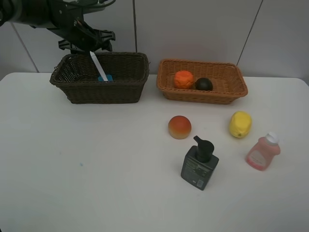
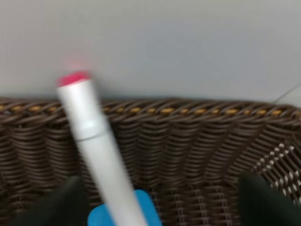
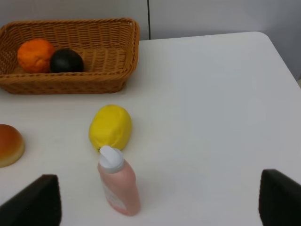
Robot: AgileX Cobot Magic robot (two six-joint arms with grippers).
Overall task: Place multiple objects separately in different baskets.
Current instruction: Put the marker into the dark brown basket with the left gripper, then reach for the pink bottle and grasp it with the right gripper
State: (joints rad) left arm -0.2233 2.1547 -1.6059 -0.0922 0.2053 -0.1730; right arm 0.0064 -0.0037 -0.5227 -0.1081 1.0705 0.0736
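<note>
Nearest the high camera stands the dark pump bottle (image 1: pixel 199 166), upright on the white table (image 1: pixel 96 169), its nozzle turned toward the baskets. Just behind it and a little to the left lies the red-orange peach (image 1: pixel 179 127). To the right of the peach sits the yellow lemon (image 1: pixel 240 124), and the pink bottle (image 1: pixel 263 152) with its white cap stands upright near the lemon, on the camera's side of it. All four are apart from one another.

At the back right, the orange-tan basket (image 1: pixel 203 96) holds the orange (image 1: pixel 183 79) and the dark mangosteen (image 1: pixel 203 84), which touch or nearly touch in the middle of it.

At the back left, the dark brown basket (image 1: pixel 99 92) holds the white red-capped marker (image 1: pixel 98 66). It leans at a slant with its lower end down inside the basket beside a small blue block (image 1: pixel 106 78), and its upper end reaches above the rim.

Above that basket's far edge hangs the left gripper (image 1: pixel 89 43). In its wrist view the two dark fingertips (image 2: pixel 66 202) stand wide apart at the corners. The marker runs between them, blurred, with its red cap up, and no finger presses on it; it is free of the grip.

Out of the high view, the right gripper (image 3: pixel 155 202) looks down on the lemon and the pink bottle. Its jaws are spread wide and nothing lies between them.
</note>
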